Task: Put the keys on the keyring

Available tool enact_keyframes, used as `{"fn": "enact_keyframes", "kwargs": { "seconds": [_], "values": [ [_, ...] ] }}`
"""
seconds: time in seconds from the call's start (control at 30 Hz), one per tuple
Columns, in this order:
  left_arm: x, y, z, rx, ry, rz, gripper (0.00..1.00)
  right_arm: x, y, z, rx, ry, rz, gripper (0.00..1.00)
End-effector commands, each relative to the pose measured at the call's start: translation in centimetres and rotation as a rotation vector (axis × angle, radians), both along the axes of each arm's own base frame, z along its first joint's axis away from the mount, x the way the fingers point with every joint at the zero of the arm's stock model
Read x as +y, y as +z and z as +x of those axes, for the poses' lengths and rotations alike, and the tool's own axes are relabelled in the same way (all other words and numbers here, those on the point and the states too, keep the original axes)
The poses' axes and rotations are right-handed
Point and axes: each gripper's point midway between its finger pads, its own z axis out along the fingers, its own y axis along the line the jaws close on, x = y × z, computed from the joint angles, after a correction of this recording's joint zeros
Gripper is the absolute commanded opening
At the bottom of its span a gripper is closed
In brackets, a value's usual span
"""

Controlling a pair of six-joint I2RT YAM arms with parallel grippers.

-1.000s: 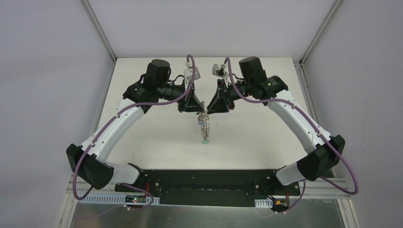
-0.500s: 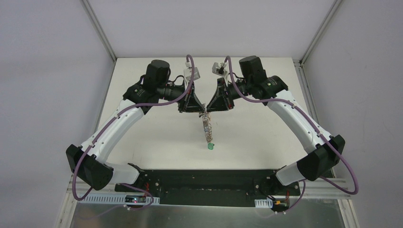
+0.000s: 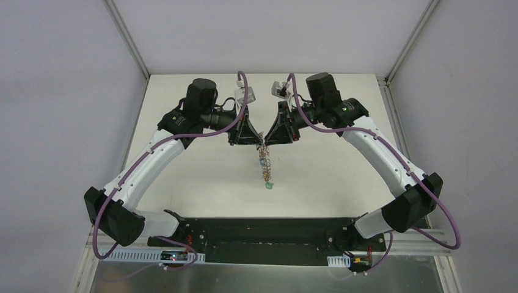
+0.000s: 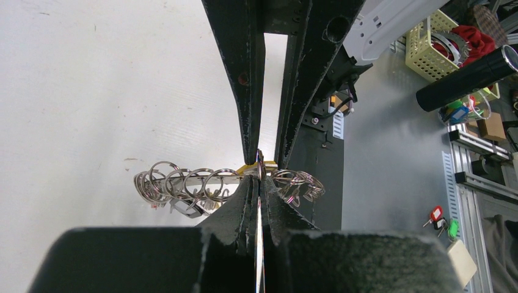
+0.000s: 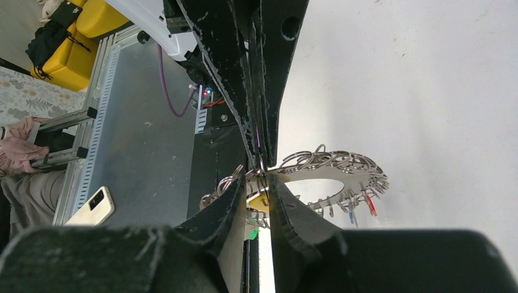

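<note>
The keyring (image 3: 265, 163) hangs in the air between my two grippers over the white table, its wire loops edge-on and a green key (image 3: 269, 185) lowest. My left gripper (image 3: 256, 141) is shut on a thin wire loop at the ring's top; in the left wrist view (image 4: 259, 180) the ring (image 4: 189, 183) runs sideways past the tips. My right gripper (image 3: 269, 140) faces it tip to tip. In the right wrist view (image 5: 259, 183) its fingers stand narrowly apart around a yellow key (image 5: 259, 201). Red (image 5: 371, 207) and blue (image 5: 350, 217) keys hang from the ring (image 5: 342, 174).
A black base plate (image 3: 262, 235) runs along the table's near edge. Past it, in the left wrist view, a yellow basket (image 4: 437, 49), a black cylinder (image 4: 470, 76) and spare keys (image 4: 441, 218) lie off the table. A phone (image 5: 91, 207) lies on the metal shelf.
The hanging keyring has swung; its green key went down and right, then back a little. Both grippers have stayed together at the ring's top.
</note>
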Motion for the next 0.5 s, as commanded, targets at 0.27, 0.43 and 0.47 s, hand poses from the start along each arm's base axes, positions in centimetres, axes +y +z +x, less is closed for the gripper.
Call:
{"fn": "enact_keyframes", "kwargs": {
  "seconds": [0.27, 0.43, 0.47],
  "values": [
    [0.2, 2.89, -0.77, -0.054, -0.024, -0.09, 0.0, 0.26, 0.84, -0.38, -0.007, 0.014, 0.03, 0.13],
    [0.21, 2.85, -0.58, -0.05, -0.018, -0.092, 0.0, 0.22, 1.03, -0.46, -0.007, 0.018, 0.035, 0.0],
    [0.22, 2.84, -0.55, -0.052, -0.017, -0.093, 0.0, 0.21, 1.11, -0.47, -0.01, 0.017, 0.036, 0.0]
  ]
}}
